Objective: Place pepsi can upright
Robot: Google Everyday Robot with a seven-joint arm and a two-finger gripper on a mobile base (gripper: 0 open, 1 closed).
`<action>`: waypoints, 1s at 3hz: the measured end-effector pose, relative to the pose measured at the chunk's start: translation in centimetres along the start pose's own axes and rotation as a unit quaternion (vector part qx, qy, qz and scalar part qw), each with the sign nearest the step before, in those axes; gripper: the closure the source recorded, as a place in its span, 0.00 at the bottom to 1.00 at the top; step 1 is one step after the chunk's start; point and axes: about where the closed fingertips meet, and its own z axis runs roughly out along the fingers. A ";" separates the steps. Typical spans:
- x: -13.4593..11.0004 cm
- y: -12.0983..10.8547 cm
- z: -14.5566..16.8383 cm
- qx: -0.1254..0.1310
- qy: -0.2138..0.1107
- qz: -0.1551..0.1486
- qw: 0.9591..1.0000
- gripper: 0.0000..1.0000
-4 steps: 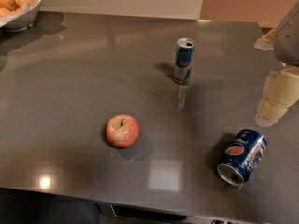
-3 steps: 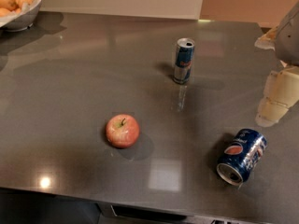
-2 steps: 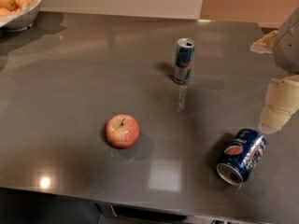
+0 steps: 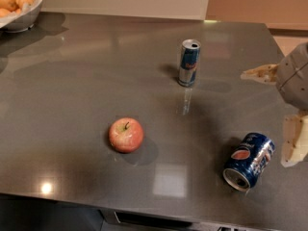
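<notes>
Gripper (image 4: 265, 119) hangs over the right edge of the grey table (image 4: 72, 81) with its two pale fingers (image 4: 293, 143) spread wide apart, holding nothing and touching nothing. Just left of the nearer finger lies the pepsi can (image 4: 249, 160) - on its side on the near right part of the table, silver mouth turned toward the near edge, close to the finger but apart from it. Farther off stand a slim blue-and-silver can (image 4: 189, 62), upright, and a red apple (image 4: 126, 134) - both well to the left.
</notes>
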 end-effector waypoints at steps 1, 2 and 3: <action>-0.2 1.5 1.4 -0.026 -0.006 -0.071 0.997 0.00; -0.7 3.4 3.1 -0.066 -0.013 -0.141 0.988 0.00; -0.9 5.0 4.7 -0.096 -0.016 -0.192 0.977 0.00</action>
